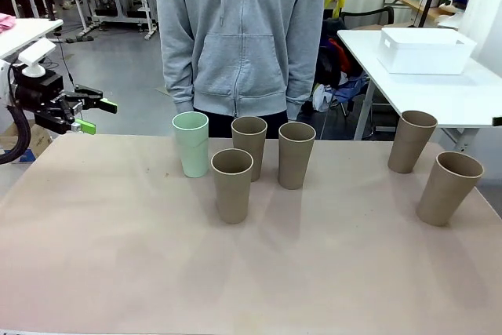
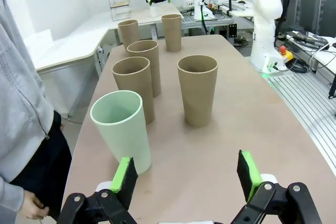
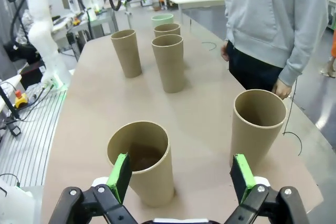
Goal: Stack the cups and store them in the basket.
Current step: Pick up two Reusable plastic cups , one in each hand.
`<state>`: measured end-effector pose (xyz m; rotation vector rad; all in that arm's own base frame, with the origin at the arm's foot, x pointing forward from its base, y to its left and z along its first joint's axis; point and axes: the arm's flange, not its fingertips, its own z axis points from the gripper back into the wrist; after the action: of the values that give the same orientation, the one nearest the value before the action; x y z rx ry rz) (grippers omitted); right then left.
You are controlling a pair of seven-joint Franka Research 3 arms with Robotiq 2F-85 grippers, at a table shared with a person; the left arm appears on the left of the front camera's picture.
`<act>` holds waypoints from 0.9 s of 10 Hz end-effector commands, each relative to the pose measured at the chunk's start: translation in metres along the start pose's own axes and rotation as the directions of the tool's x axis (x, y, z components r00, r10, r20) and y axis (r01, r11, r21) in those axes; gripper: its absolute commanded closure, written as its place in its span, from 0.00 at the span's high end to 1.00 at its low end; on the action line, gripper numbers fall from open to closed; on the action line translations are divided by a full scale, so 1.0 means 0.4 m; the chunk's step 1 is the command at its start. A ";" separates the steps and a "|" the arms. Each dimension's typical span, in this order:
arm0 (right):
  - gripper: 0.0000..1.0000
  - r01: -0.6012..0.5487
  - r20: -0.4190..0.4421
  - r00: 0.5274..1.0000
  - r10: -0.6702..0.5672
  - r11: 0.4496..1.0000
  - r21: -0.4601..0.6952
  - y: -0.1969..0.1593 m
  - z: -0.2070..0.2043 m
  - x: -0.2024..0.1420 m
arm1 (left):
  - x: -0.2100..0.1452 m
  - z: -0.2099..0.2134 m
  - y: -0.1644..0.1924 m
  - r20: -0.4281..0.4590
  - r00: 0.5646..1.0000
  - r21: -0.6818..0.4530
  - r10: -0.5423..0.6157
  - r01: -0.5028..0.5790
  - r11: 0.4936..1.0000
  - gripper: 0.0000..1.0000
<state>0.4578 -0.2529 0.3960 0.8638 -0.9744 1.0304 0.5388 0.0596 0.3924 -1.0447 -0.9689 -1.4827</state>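
The beige table (image 1: 118, 256) carried six upright, unstacked cups: one mint-green cup (image 1: 191, 143) toward the far side, three brown cups (image 1: 249, 147) grouped just beside it, and two more brown cups (image 1: 412, 141) well apart near the right edge.

The person (image 1: 239, 37) behind the green cup (image 1: 190, 143) is cut off at the shoulders by the top edge. The brown cup (image 1: 251, 135) just right of the green cup is partly covered low down by the front cup (image 1: 232, 184). The basket (image 1: 423, 59), far to the green cup's right, hides part of its inside behind its near wall. From the left wrist, part of the green cup's foot sits behind a finger pad (image 2: 124, 174) (the nearer one).
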 end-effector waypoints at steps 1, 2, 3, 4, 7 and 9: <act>1.00 -0.022 0.076 0.997 0.019 0.999 0.035 0.001 0.028 -0.043 | -0.029 -0.026 0.021 0.048 0.999 0.035 -0.004 0.003 0.999 1.00; 1.00 -0.073 0.122 0.990 0.068 0.997 0.036 0.013 0.048 -0.080 | -0.053 -0.039 0.030 0.083 0.996 0.095 -0.042 0.034 0.995 1.00; 1.00 -0.121 0.166 0.980 0.111 0.991 0.053 0.029 0.056 -0.112 | -0.072 -0.043 0.039 0.110 0.991 0.121 -0.072 0.059 0.991 1.00; 1.00 -0.151 0.186 0.973 0.138 0.987 0.057 0.040 0.054 -0.158 | -0.090 -0.048 0.055 0.117 0.989 0.141 -0.091 0.074 0.987 1.00; 1.00 -0.131 0.218 0.969 0.114 0.989 0.067 0.048 -0.036 -0.260 | -0.148 -0.098 0.113 0.170 0.979 0.112 -0.113 0.095 0.989 1.00; 1.00 -0.120 0.222 0.970 0.102 0.990 0.069 0.043 -0.091 -0.295 | -0.180 -0.126 0.136 0.202 0.969 0.134 -0.143 0.117 0.984 1.00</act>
<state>0.4228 -0.2562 0.2765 1.0488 -1.1579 1.0859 0.5857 0.0260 0.3124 -1.0701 -1.2259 -1.4121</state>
